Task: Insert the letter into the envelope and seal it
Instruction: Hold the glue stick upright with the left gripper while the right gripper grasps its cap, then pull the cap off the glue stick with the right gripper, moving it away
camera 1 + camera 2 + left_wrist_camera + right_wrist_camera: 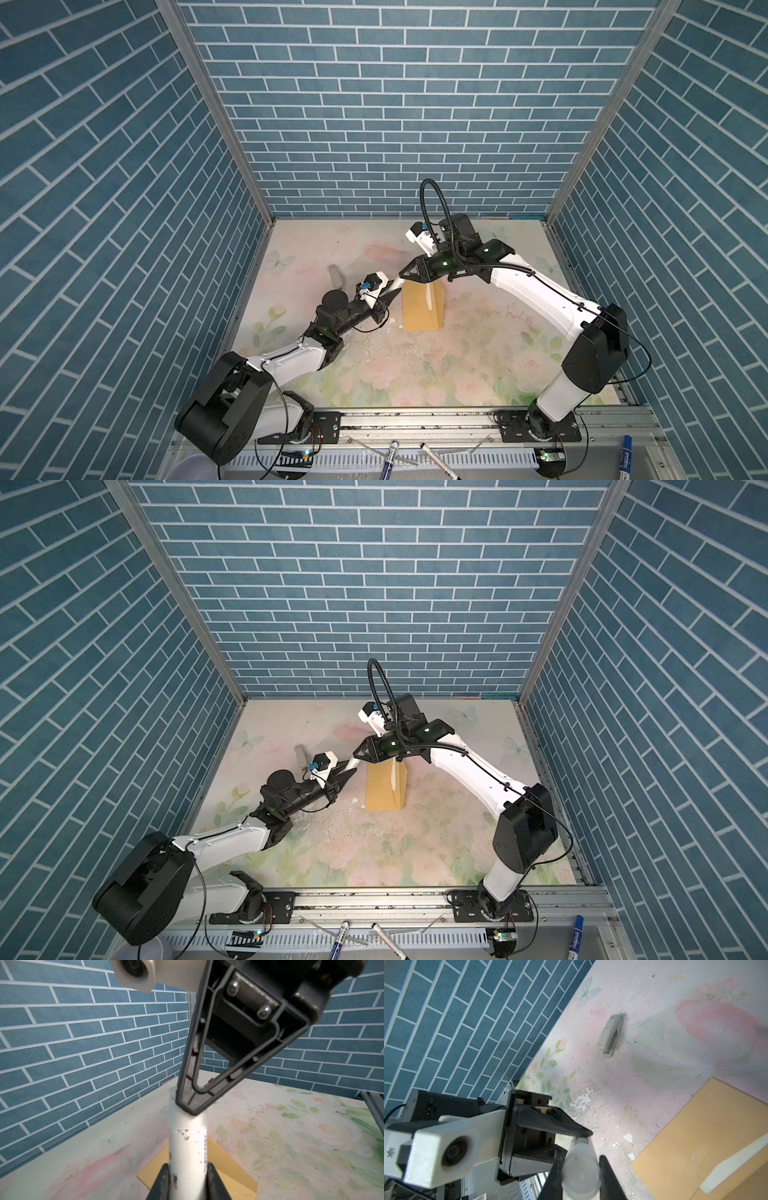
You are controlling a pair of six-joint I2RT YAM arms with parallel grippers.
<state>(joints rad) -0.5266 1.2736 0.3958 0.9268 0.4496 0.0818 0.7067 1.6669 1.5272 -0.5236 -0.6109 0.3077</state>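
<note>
Left arm (291, 357): we reach toward the middle.
Right arm (536, 295): we stretch out higher, wrist bent leftward.
Left gripper (187, 1166): we clamp the glue stick (188, 1142).
Right gripper (580, 1157): tip-to-tip with our left, pinching the stick's cap end.

Both top views: high above front edge of table (415, 374), facing down and toward back wall (374, 124); far off, whole table and both arms in frame.
Left wrist view: close behind left gripper (188, 1185), looking along white tube (187, 1147) at right gripper (191, 1106).
Right wrist view: close behind right gripper, looking down at table and left gripper.
Envelope (415, 316) shared by all four views; white tube shared by both wrist views.
</note>
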